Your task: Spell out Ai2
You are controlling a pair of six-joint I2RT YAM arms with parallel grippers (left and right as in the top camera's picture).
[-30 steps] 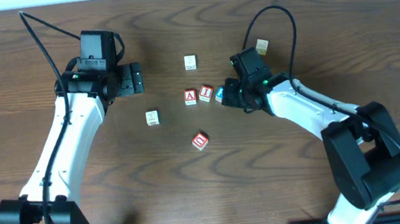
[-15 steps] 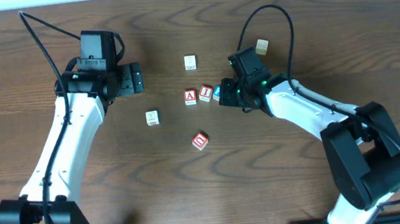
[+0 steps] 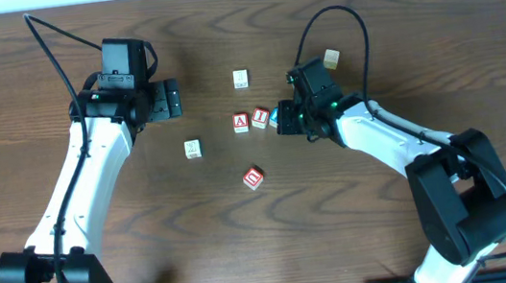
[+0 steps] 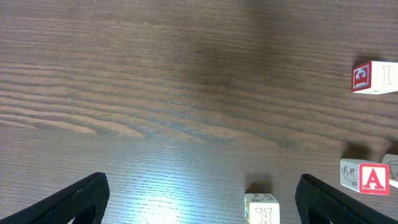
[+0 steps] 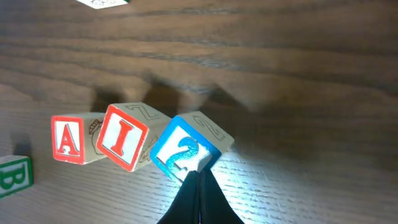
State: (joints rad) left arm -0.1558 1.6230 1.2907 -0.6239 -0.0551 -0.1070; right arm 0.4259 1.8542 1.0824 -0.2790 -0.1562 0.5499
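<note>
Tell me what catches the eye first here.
At centre, a red A block, a tilted red I block and a blue 2 block form a rough row. The shut right gripper points at the 2 block's corner, while the left gripper hangs open, well off to the side.

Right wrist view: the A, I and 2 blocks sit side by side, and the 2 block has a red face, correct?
Not quite. The 2 block has a blue face; only the A block and I block are red. They do sit side by side, as the right wrist view shows.
</note>
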